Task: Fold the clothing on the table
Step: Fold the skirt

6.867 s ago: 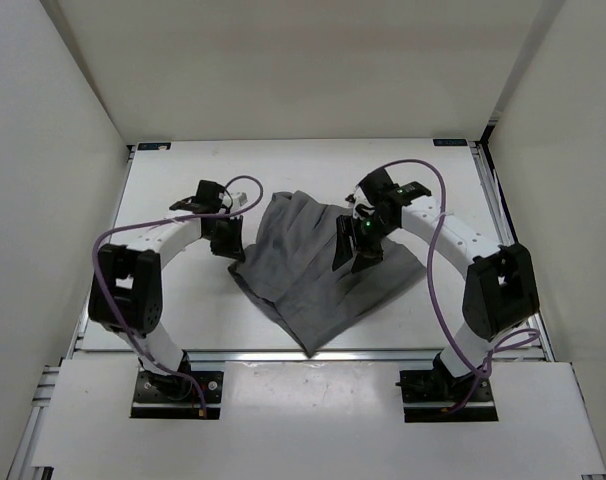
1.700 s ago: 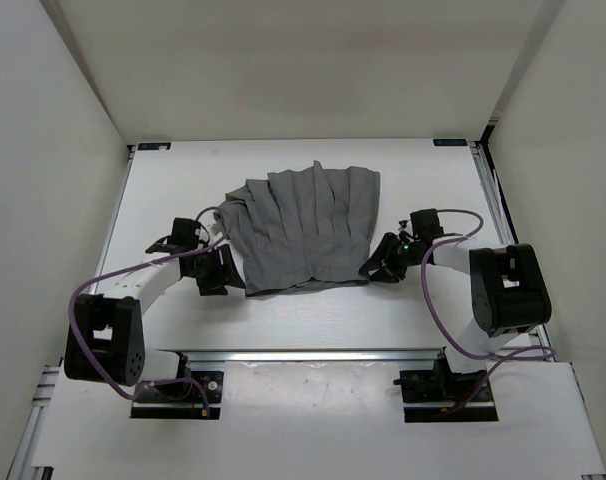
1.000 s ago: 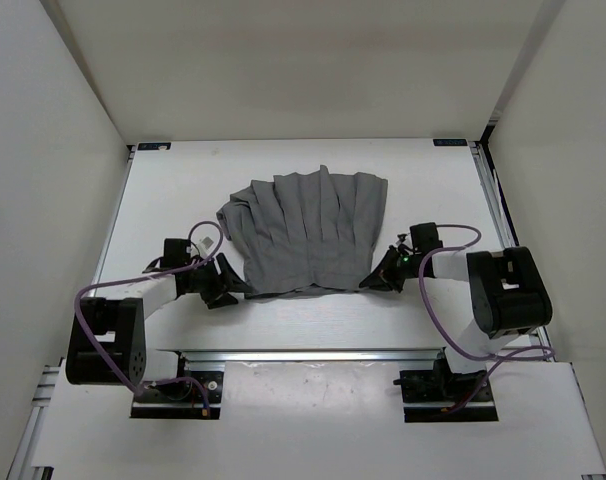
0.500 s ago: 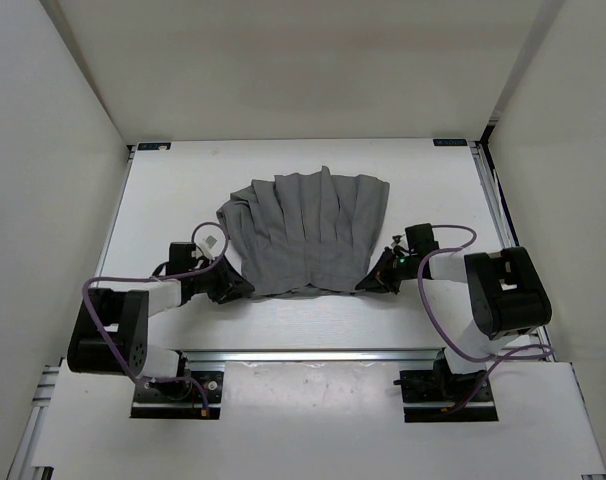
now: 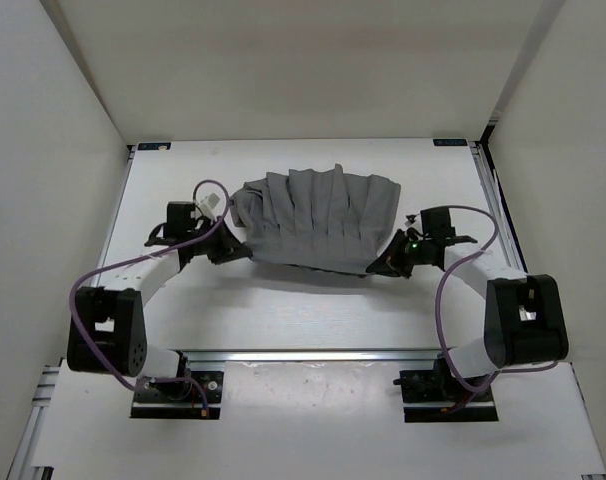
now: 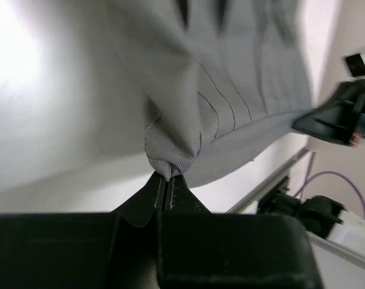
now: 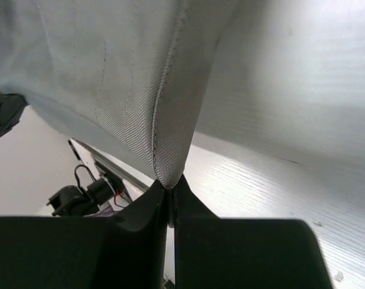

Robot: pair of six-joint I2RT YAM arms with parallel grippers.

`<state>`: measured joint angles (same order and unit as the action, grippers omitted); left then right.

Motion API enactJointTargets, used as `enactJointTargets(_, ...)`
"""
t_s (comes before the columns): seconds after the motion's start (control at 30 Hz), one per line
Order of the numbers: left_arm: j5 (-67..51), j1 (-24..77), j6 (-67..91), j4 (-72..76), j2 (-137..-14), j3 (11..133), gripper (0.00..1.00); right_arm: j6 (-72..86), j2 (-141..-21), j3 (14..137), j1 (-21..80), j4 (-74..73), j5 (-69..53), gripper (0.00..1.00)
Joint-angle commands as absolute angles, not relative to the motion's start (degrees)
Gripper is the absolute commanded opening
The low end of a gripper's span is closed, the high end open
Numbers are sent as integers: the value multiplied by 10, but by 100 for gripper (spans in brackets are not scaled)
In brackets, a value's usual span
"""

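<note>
1. We are pinching the near left corner of the clothing (image 5: 318,218) with the left gripper (image 6: 165,182), its jaws clamped on the fabric.
2. We are gripping the near right corner with the right gripper (image 7: 170,188), jaws closed on it.
3. The clothing is hanging between both grippers, its near edge raised off the white table (image 5: 313,305) and its far part lying mid-table.
4. White walls (image 5: 283,70) are enclosing the table, and a metal rail (image 5: 313,354) is running along its near edge.

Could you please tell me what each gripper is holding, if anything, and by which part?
Both hold the clothing: the left gripper pinches its near left corner, the right gripper its near right corner.
</note>
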<state>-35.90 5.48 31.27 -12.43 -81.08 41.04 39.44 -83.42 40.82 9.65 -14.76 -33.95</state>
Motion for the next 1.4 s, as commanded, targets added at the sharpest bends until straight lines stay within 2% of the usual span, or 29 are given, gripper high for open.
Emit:
enactJointTargets(0.0, -366, 45, 286, -166, -767, 453, 0, 345, -810, 454, 59, -221, -301, 0)
enactJointTargets(0.4, -332, 34, 277, -171, -730, 438, 0, 286, -778, 483, 31, -274, -268, 0)
enactJointTargets(0.5, -314, 48, 266, -158, -771, 504, 0, 268, -787, 522, 19, -272, -269, 0)
enactJointTargets(0.6, -329, 61, 269, -157, -829, 603, 0, 241, -828, 626, 9, -322, -250, 0)
enactJointTargets(0.7, -294, 71, 253, -187, -862, 718, 0, 199, -862, 765, 27, -387, -166, 0)
enactJointTargets(0.8, -284, 48, 252, -219, -878, 823, 0, 180, -878, 847, 32, -406, -139, 0)
enactJointTargets(0.87, -320, 23, 282, -212, -868, 844, 0, 173, -866, 876, 28, -400, -137, 1)
enactJointTargets(0.97, -351, 1, 312, -188, -827, 820, 0, 150, -825, 889, 36, -376, -120, 0)
enactJointTargets(1.03, -374, -21, 318, -177, -781, 766, 0, 133, -790, 853, 41, -352, -122, 0)
enactJointTargets(1.2, -414, 32, 325, -176, -643, 634, 0, 99, -677, 743, 46, -361, -161, 0)
enactJointTargets(1.3, -437, 45, 362, -154, -529, 568, 0, 76, -561, 667, 112, -359, -111, 0)
enactJointTargets(1.37, -451, 40, 387, -146, -474, 547, 0, 76, -486, 632, 195, -350, -53, 0)
